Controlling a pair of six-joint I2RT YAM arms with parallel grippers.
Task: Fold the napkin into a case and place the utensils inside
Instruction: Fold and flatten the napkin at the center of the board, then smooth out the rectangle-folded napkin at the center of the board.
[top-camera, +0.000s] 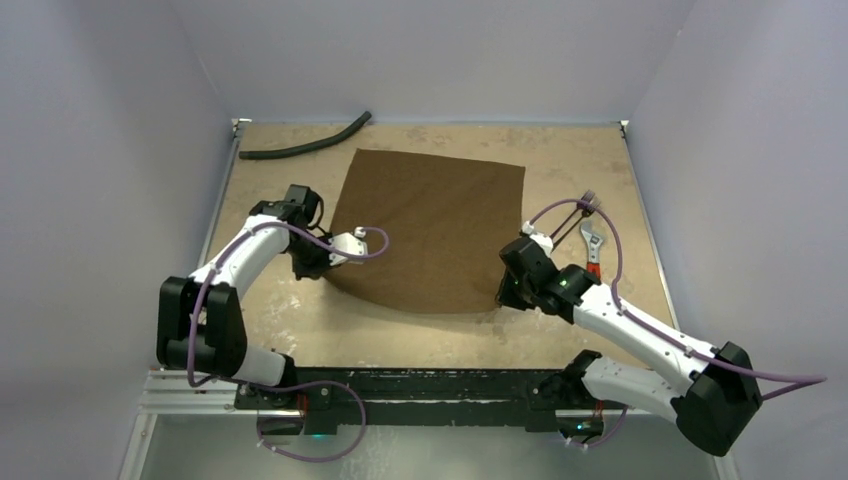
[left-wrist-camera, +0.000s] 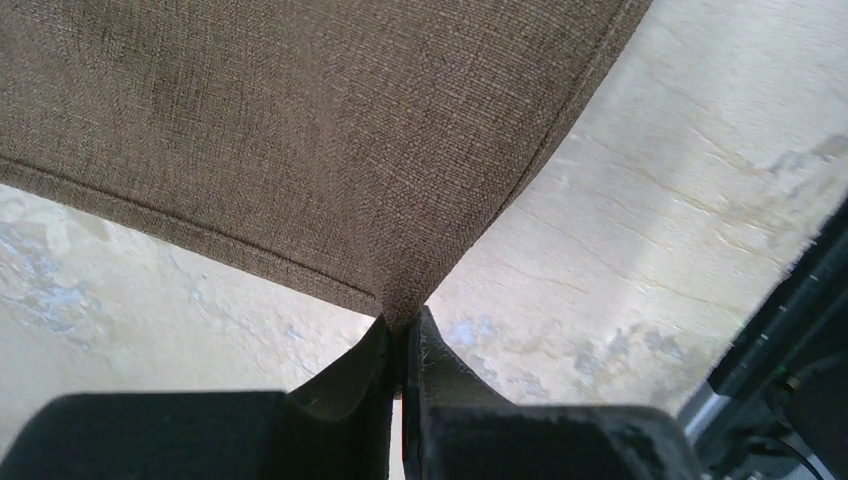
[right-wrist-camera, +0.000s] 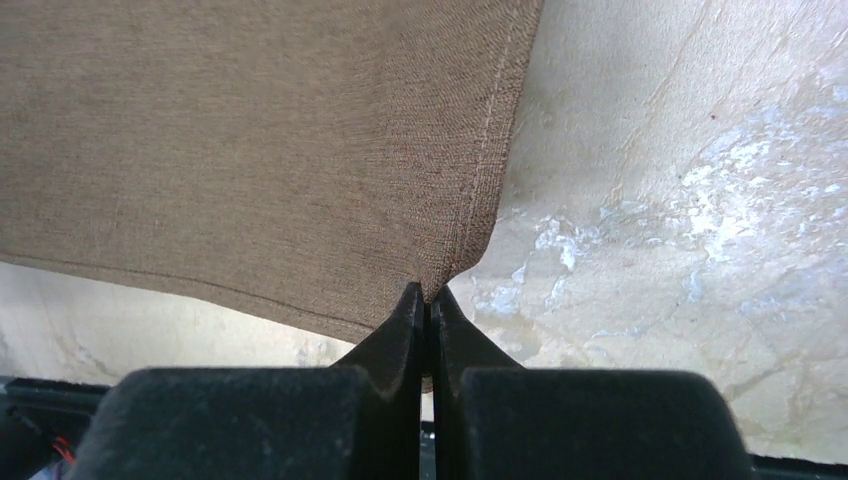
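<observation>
Two arms pinch the near corners of the brown napkin (top-camera: 430, 225), which lies spread mid-frame. The left gripper (left-wrist-camera: 405, 335) and right gripper (right-wrist-camera: 428, 300) are clamped tight on its hem, apparently poised to lift the first fold. The utensils (top-camera: 586, 215) lie at centre right, beside the cloth.

Flat brown napkin (top-camera: 430, 225), utensils (top-camera: 587, 201) alongside

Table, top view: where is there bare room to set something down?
Bare table runs from the napkin to the near edge, and along the far edge right of the hose. Crowded: the right side by the utensils, and both near napkin corners, pinched by the left gripper and right gripper.
</observation>
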